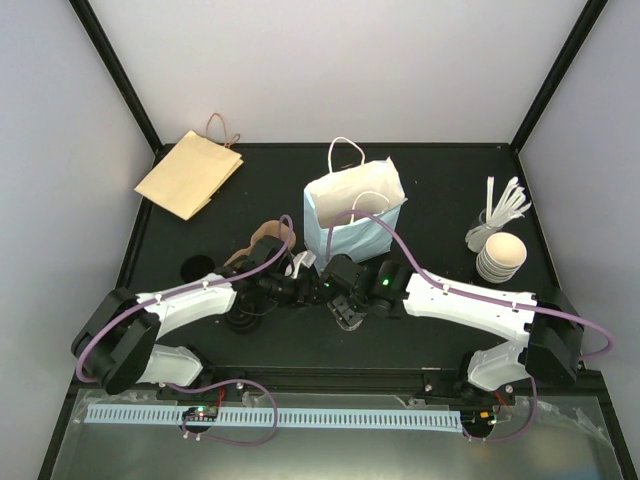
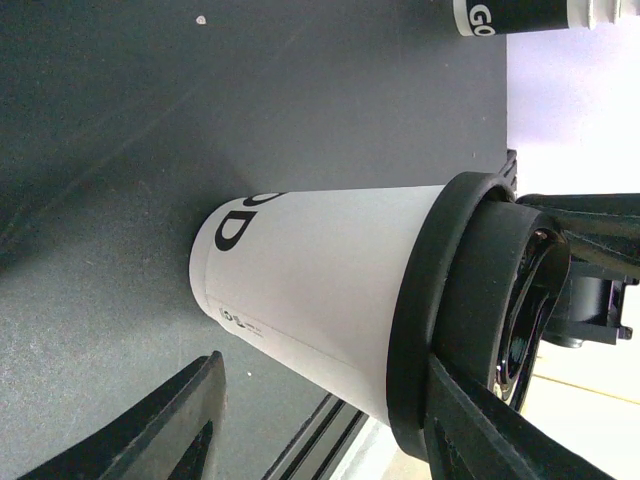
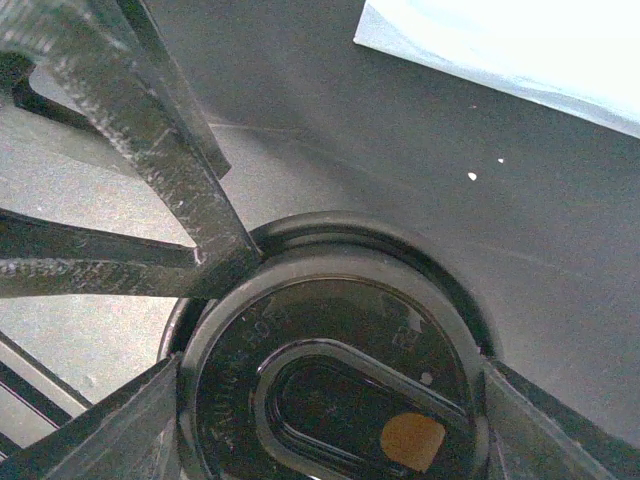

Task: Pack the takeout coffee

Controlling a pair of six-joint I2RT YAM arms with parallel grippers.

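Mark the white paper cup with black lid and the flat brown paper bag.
white paper cup with black lid (image 2: 320, 290): left wrist view, on its side wall.
flat brown paper bag (image 1: 188, 175): top external view, middle of its face.

2 arms angled inward, left tool (image 2: 320, 405) parted, right tool (image 3: 330, 400) clamping takeout coffee (image 2: 320, 280)

Shows a takeout coffee (image 2: 320, 290), white paper with bold black lettering, turned sideways across the frame: base to the left on a dark table (image 2: 130, 130), black lid (image 2: 425, 320) to the right. Foreground: left gripper's fingers (image 2: 150, 430) spread apart, one near the base end, the other overlapping the lid's rim. Past the lid, right gripper's fingers (image 2: 590, 215). Top edge: black object (image 2: 510, 15) lettered "GO".
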